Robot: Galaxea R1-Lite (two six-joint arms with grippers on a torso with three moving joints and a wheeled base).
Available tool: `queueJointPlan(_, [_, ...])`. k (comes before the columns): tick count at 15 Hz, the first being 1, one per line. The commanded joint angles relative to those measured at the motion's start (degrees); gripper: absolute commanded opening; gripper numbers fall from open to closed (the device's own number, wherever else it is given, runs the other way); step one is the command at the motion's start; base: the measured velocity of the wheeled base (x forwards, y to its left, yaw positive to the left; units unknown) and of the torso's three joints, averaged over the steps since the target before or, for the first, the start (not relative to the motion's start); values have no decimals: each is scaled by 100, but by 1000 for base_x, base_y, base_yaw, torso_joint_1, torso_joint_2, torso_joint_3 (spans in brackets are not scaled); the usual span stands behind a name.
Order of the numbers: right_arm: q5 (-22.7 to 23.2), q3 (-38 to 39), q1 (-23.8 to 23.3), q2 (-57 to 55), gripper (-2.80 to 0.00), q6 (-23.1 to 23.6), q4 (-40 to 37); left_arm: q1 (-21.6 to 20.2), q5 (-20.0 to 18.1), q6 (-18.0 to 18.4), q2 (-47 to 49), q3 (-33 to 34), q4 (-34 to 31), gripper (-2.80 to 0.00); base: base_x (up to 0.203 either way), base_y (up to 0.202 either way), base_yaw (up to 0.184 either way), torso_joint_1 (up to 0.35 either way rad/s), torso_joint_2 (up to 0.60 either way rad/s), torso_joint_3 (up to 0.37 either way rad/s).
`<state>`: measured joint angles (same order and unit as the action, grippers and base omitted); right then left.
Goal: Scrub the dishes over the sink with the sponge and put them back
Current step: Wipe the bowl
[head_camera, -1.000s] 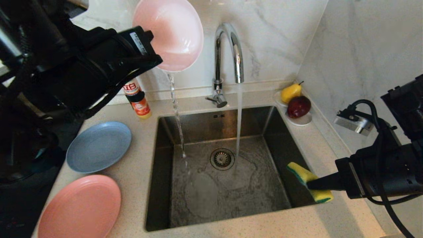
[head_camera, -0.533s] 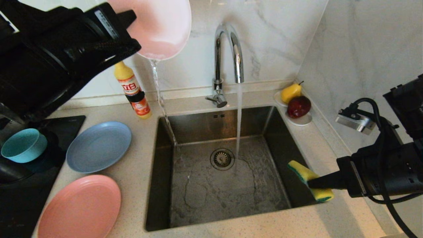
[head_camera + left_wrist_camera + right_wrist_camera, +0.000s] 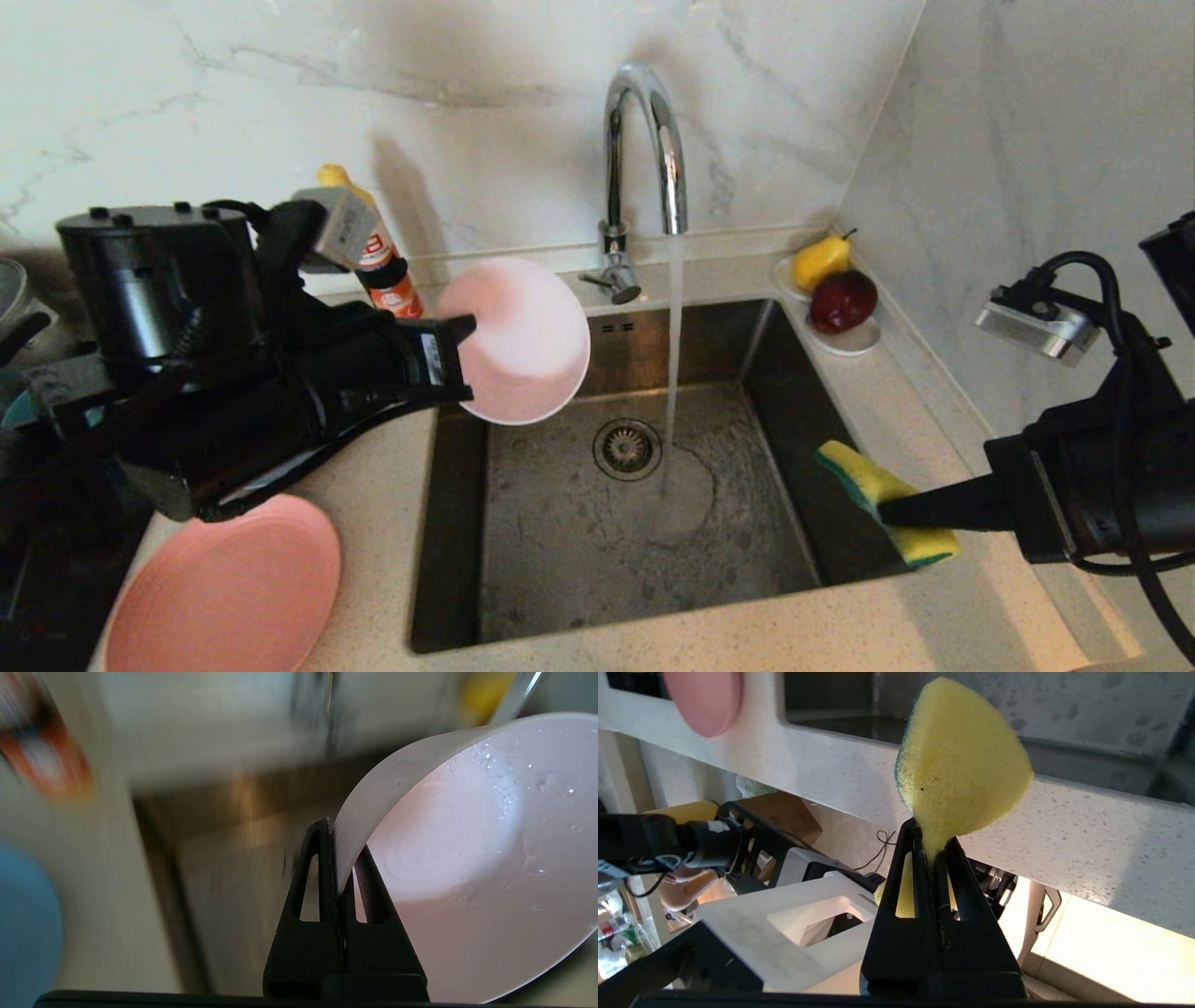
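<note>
1. My left pincer [image 3: 464, 359] is clamping the bowl [image 3: 523, 341] by its rim, over the sink's [image 3: 616, 551] back-left corner.
2. My right pincer [image 3: 887, 511] is pinching the sponge [image 3: 864, 481] at the sink's right edge.
3. Water is running from the faucet [image 3: 644, 140].

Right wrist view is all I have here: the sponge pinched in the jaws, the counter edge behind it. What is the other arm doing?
Observer: The left gripper is shut on the rim of the pale pink bowl, held at the sink's back left corner.
Operator: Is the bowl wet?
Observer: Yes, the left wrist view shows droplets on the inside of the bowl.
Operator: Is the tap running?
Observer: Yes, a stream falls from the faucet just beside the drain strainer.
Operator: Where is my sponge relative to the basin?
Observer: The right gripper holds the sponge over the sink's right edge.
</note>
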<state>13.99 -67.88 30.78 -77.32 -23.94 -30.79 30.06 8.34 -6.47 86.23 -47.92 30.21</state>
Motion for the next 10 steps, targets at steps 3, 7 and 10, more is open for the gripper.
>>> queueJointPlan(3, [154, -52, 254, 4, -280, -13, 262, 426, -3, -293, 254, 3, -1186, -280, 0, 0, 0, 0, 0, 0])
queueJointPlan(7, [215, -102, 586, -240, -280, -15, 414, 978, 50, -1079, 727, -322, -1644, -280, 0, 0, 0, 0, 0, 0])
queueJointPlan(10, [218, -346, 801, -506, -280, -42, 372, 1359, 314, -1279, 1125, -544, -1667, -280, 0, 0, 0, 0, 0, 0])
